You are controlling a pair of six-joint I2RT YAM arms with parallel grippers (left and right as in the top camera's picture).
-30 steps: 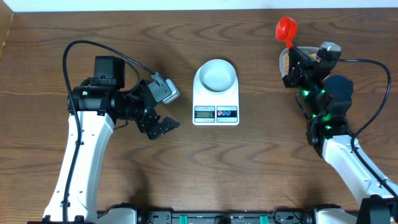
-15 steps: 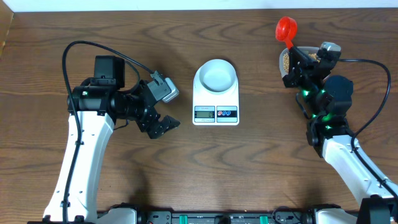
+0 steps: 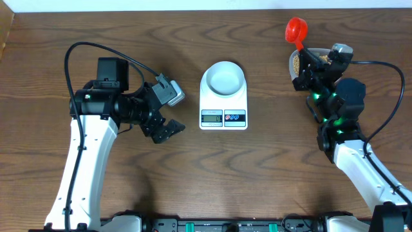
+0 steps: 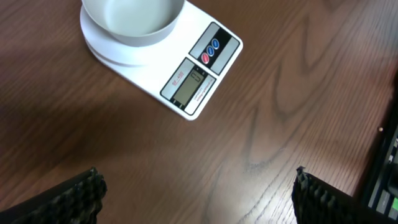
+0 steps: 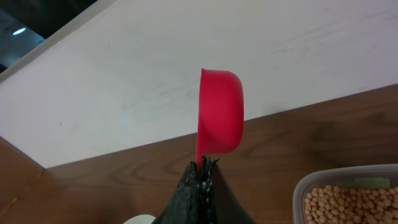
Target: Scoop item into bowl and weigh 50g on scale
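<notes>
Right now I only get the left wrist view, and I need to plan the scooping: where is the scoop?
Observer: The right pincer is shut on the handle of the red scoop, holding it toward the table's far edge, right of the scale.
Operator: And the beans?
Observer: The beans lie in a clear tub right of the scale, partly hidden under the right arm in the overhead view.
</notes>
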